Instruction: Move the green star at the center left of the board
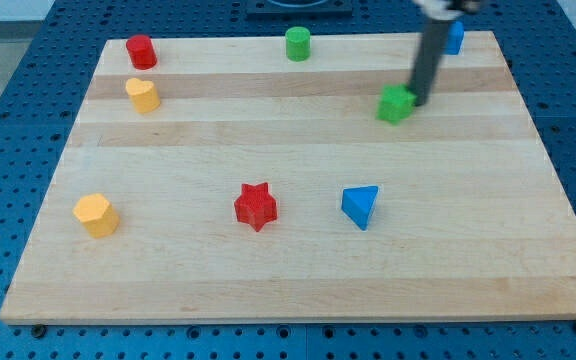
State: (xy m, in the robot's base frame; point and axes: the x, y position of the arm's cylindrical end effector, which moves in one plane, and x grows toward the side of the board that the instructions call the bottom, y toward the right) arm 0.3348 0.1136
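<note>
- The green star (395, 104) sits on the tabletop (298, 270) in the upper right part of the view, well apart from the centre left where it is meant to go.
- My tip (415, 101) is at the star's right edge, touching it or just beside it; the blur on the rod does not let me tell which.
- The tool is a bare rod, so it grasps nothing and has nothing to release or clench; it can only push.
- Judging by this, the step in hand is the start of the push: the tip is lined up on the far side of the star from the goal.
- The next move calls for a long slide toward the view's left and slightly down, keeping the tip behind the star's middle so it does not spin off.
- The lane across the board looks open: the green cylinder (298, 43) lies above it, the red star (256, 205) and blue block (361, 206) below.
- Near the goal, the yellow heart (143, 95) and red block (141, 50) sit above it, and the yellow block (96, 214) below.
- Another blue block (455, 38) shows partly behind the rod, at the top right.
</note>
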